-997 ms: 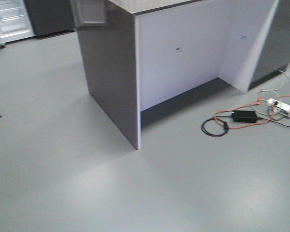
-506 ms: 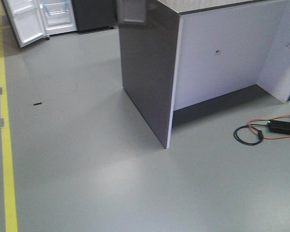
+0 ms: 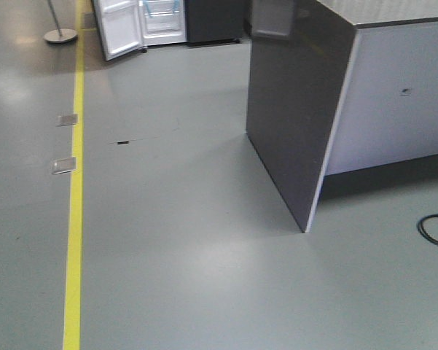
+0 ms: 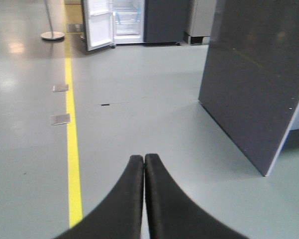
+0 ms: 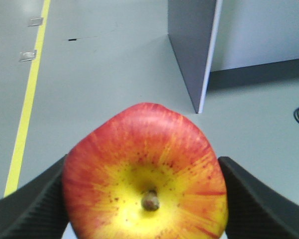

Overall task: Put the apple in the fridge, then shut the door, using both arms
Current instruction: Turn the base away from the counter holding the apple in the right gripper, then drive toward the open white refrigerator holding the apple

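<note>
Across the grey floor [image 3: 204, 277] the fridge [image 3: 164, 16] stands well off, its door [image 3: 120, 29] open (nothing stowed yet), the apple [image 5: 145, 174] clamped in the right gripper [image 5: 143, 164], the left gripper [image 4: 144, 158] pinched together, empty.

In the front view, everything on the floor has slid rightward. The fridge [image 3: 164, 18], cut off at the top left corner a second ago, now sits near the top middle, its open door [image 3: 120, 30] on its left. The counter unit [image 3: 299, 109] has shifted to the right side. A yellow line [image 3: 74, 219] now runs down the floor at left, and two floor plates [image 3: 64, 165] and a round stand base [image 3: 60, 34] have come into view. Of the cables [image 3: 431, 230], only a black loop remains at the right edge. The adapter and power strip have left the view.
</note>
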Controlling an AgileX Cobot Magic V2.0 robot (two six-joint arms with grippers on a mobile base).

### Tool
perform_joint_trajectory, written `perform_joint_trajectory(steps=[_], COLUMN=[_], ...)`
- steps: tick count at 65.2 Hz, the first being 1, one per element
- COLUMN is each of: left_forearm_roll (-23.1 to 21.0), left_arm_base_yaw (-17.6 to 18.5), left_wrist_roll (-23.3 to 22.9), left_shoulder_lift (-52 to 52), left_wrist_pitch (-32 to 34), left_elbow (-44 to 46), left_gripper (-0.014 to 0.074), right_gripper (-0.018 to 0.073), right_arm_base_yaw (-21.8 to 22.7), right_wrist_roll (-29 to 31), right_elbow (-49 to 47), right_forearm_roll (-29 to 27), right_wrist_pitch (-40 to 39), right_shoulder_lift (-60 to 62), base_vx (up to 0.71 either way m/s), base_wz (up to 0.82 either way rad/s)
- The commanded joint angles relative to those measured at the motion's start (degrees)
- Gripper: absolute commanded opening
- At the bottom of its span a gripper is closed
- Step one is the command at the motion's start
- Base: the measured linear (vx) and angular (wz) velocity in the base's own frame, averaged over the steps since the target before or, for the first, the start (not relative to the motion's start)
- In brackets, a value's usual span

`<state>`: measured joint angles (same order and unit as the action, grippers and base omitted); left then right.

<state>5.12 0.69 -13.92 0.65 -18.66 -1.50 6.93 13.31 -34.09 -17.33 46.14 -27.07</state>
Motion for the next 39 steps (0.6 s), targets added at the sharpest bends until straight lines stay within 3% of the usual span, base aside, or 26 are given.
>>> perform_joint_trajectory(steps=[1, 39], left_forearm_roll=[-0.2, -0.2], left_arm_base_yaw=[0.0, 0.0], left_wrist_roll=[-0.4, -0.4], left_shoulder_lift=[0.8, 0.8], left_wrist_pitch=[4.2, 4.2], left_elbow=[-1.1, -1.1], left_gripper=[-0.0005, -0.0005], right_gripper=[0.0085, 0.0085], right_arm_base_yaw=[0.2, 0.2], right_wrist_roll=[0.1, 0.1], right_elbow=[-1.6, -1.6], right_forearm_roll=[-1.0, -1.0], right_wrist_pitch=[-3.8, -3.8], right_shoulder_lift=[-0.3, -0.3], base_vx=[0.01, 0.02], base_wz=[0.34, 0.13])
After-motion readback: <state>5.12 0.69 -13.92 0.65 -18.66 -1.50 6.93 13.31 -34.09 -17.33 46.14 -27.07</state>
